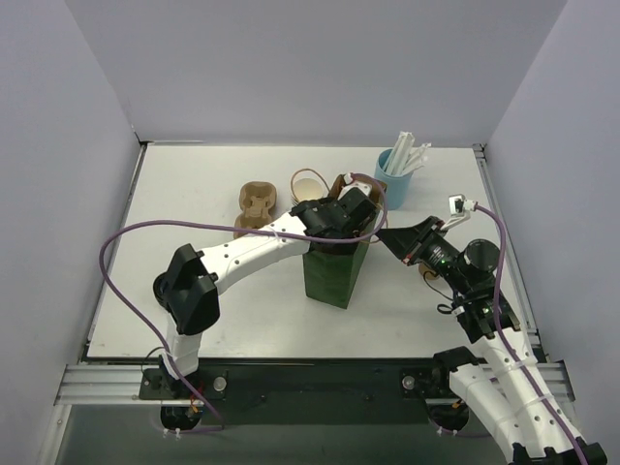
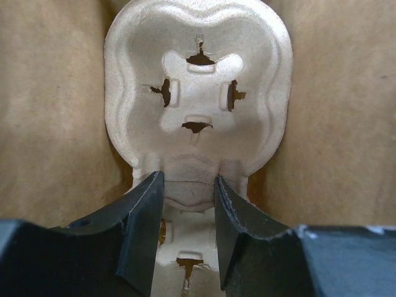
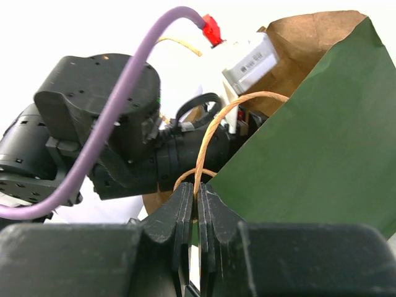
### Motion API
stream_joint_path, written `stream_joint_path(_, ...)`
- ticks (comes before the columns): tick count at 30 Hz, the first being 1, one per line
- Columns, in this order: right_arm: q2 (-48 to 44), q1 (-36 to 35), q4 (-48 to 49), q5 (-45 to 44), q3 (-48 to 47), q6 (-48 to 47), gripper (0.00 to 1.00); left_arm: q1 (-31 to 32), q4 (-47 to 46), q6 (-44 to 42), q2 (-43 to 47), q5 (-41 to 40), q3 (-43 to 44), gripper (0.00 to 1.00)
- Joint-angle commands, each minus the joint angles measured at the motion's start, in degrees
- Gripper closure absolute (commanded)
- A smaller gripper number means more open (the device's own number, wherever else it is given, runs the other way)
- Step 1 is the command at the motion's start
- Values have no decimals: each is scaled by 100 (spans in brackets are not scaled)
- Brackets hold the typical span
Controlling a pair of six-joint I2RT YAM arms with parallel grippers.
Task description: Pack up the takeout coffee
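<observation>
Left tool (image 2: pixel 185 185) is down inside the green bag (image 1: pixel 334 281), its 2 fingers clamped on the narrow middle ridge of a pulp carrier (image 2: pixel 198 74). The carrier lies against the bag's brown inner walls.

Over to the right tool (image 3: pixel 197 199): its jaws are pressed together, pinching the bag's tan cord handle (image 3: pixel 210 136) at the bag's right edge. The cord loops up from between them.

The bag stands upright mid-desk (image 1: pixel 194 194).

The takeout coffee (image 1: pixel 481 255) is outside the bag. The only sign of it is a round black top just beside the left arm's elbow on the desk's left side, and it is too small and dark to be sure.

Behind the bag sit a second carrier (image 1: pixel 257 203), lidless tan cups (image 1: pixel 308 184), and a blue cup (image 1: pixel 392 179) with white sticks in it.
</observation>
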State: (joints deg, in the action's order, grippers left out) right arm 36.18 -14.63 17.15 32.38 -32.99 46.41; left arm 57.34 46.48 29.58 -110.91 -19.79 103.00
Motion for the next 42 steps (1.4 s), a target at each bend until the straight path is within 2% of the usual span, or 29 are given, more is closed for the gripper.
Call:
stream_joint_path(1, 20, 39, 509, 5, 21, -27, 100, 40, 36, 109, -62, -156, 228, 61)
stream_joint_path(7, 73, 39, 465, 31, -5, -53, 100, 14, 659, -4, 70, -359, 852, 38)
stream_joint_path(12, 187, 48, 439, 40, 47, -106, 100, 5, 1108, -163, 61, -447, 1836, 21)
stream_joint_path(16, 292, 48, 421, 58, -49, -97, 100, -83, 1407, -216, -35, -306, 2338, 20)
stream_joint_path(21, 451, 57, 131, 32, -312, -220, 100, -179, 1846, -286, -299, -95, 3373, 20)
stream_joint_path(27, 573, 92, -97, -30, -488, -290, 99, -320, 1997, -462, -239, 185, 3929, 20)
stream_joint_path(30, 635, 110, -343, 31, -743, -413, 90, -452, 1865, -506, 24, 502, 3991, 20)
stream_joint_path(34, 688, 162, -861, -74, -1147, -493, 73, -575, 1909, -524, 482, 266, 3790, 20)
stream_joint_path(42, 636, 198, -1845, -416, -1701, -405, 57, -751, 1953, -559, 1352, -130, 2752, 20)
